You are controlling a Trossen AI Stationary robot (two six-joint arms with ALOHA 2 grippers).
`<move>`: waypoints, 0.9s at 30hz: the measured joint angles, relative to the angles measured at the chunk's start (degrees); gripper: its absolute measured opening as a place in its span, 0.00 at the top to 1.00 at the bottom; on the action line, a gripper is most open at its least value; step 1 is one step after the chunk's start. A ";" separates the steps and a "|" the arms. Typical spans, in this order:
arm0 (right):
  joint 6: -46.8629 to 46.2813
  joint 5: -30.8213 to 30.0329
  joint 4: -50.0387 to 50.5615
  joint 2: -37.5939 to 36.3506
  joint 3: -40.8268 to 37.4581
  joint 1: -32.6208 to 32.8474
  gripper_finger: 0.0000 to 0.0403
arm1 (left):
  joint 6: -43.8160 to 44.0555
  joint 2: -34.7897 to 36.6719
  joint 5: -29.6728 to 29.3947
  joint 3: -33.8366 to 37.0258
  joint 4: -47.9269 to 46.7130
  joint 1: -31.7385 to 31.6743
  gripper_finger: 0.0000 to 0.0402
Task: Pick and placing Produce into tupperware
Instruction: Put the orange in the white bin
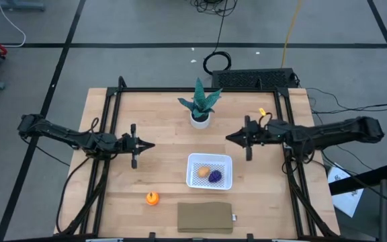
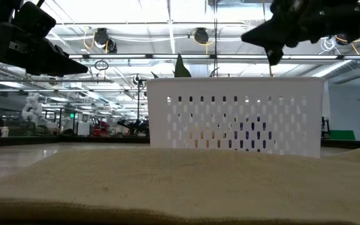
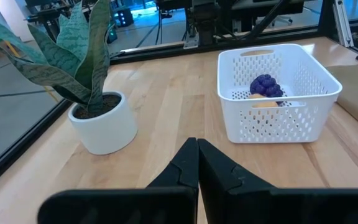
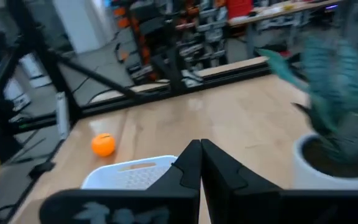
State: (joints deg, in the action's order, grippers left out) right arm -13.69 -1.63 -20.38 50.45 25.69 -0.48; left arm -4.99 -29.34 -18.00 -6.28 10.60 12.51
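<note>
Left hand [image 1: 148, 145] pressed together, empty, hovering over bare bench [image 1: 160, 128]; right hand [image 1: 232, 137] likewise pressed together, empty, facing it across the middle. Between them and slightly nearer the front edge, white tupperware [image 1: 209, 171], squarish with rounded corners, holding tan oval produce [image 1: 203, 172] and dark purple produce [image 1: 215, 176]. Orange round produce [image 1: 152, 197] loose on the wood, well forward of the left hand, probably the last piece to collect. Olive pad [image 1: 205, 217] flat beside the front edge; potted plant [image 1: 200, 106] behind the tupperware.

At bench level: perforated plastic wall of the tupperware filling the middle, woven pad in front, both hands raised clear above.

Left wrist: closed fingers aimed toward the tupperware, bumpy purple piece resting beside the tan one inside; glossy white pot off to one side.

Right wrist: closed fingers over the tupperware rim, orange piece beyond it.
</note>
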 joint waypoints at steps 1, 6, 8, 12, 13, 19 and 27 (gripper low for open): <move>0.09 -0.66 0.33 -0.84 -0.76 -0.08 1.00 | 0.19 0.02 0.00 0.00 0.02 0.00 1.00; 0.86 -1.35 0.44 -3.73 -4.11 0.21 1.00 | 0.30 0.00 -0.02 0.00 0.01 0.00 1.00; 0.59 -1.74 0.47 -4.91 -5.65 0.04 1.00 | 0.42 0.01 -0.02 0.00 0.01 0.00 1.00; -1.14 -5.59 0.48 -8.29 -8.64 -0.65 1.00 | 0.63 0.00 -0.02 0.02 -0.01 0.00 1.00; -1.58 -6.93 0.48 -9.10 -9.24 -0.69 1.00 | 0.63 0.02 -0.02 0.02 -0.01 0.00 1.00; -0.60 -8.16 4.16 -12.53 -10.18 -0.55 1.00 | 0.63 0.00 -0.03 0.02 -0.03 0.00 1.00; -0.35 -8.17 4.47 -16.91 -10.23 -0.54 1.00 | 0.61 0.00 -0.04 0.00 -0.06 0.00 1.00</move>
State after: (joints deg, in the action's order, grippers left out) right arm -14.04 -9.80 -15.91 33.55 15.46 -1.02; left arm -4.38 -29.34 -18.04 -6.28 10.55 12.51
